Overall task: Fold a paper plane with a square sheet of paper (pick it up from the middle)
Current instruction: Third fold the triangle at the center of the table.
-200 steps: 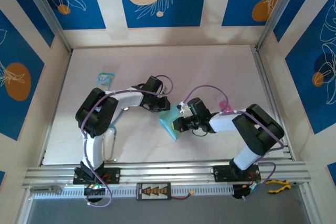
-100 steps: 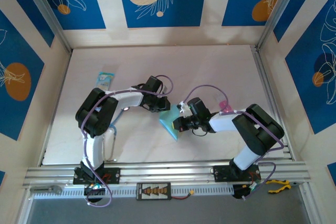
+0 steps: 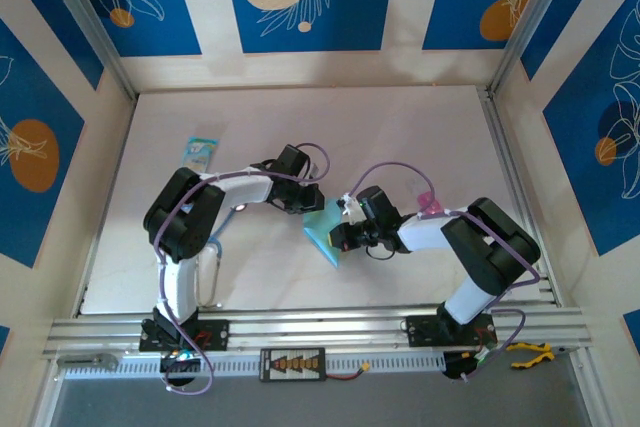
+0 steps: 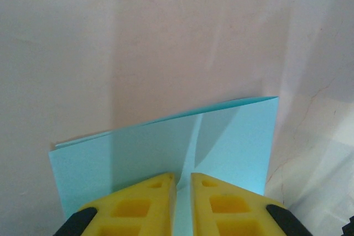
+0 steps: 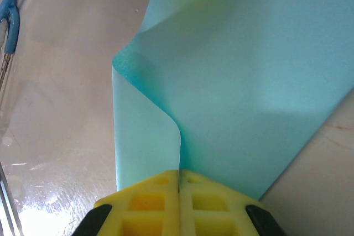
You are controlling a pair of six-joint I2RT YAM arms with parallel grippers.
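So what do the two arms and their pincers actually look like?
The left arm and right arm both have white links, bulky black joints and a looping purple cable. The left pincer and right pincer have blocky yellow fingers moulded with square pockets, black at the outer corners.

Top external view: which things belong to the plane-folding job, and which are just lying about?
Job in hand:
thin light-blue paper sheet, partly folded
right claw, pinching the sheet's edge
left claw, at the sheet's opposite side

Lying about:
small blue-and-white printed packet, well left of the sheet
tiny pink item, right of the sheet
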